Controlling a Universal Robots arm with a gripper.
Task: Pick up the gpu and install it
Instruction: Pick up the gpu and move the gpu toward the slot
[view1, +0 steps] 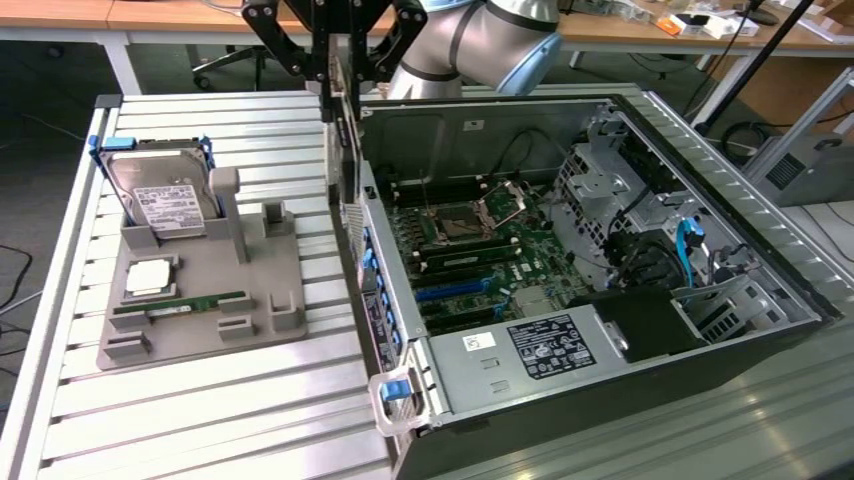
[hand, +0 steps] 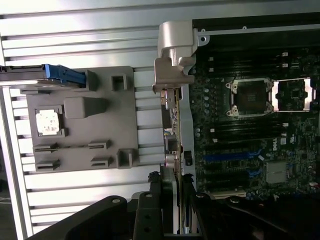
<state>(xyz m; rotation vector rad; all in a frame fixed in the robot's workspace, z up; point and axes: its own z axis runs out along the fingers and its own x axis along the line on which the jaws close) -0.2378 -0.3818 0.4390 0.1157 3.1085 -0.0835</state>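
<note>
My gripper (view1: 342, 55) is shut on the gpu (view1: 344, 100), which hangs upright and edge-on above the slatted table, right beside the left wall of the open computer case (view1: 400, 330). In the wrist view the gpu (hand: 172, 125) shows as a thin green board seen along its edge. Its silver bracket (hand: 172, 55) points away from the gripper (hand: 172, 212), whose black fingers (hand: 150, 215) clamp the card from both sides. The card sits over the case wall, next to the motherboard (hand: 250, 130) with its blue slots (hand: 232, 156).
A grey holder (view1: 200, 310) on the table at the exterior view's left carries a silver hard drive (view1: 160, 195), a processor chip (view1: 147, 278) and a green memory stick (view1: 180, 303). Inside the case are the motherboard (view1: 467, 250), power supply (view1: 547, 345) and drive cages (view1: 627, 190).
</note>
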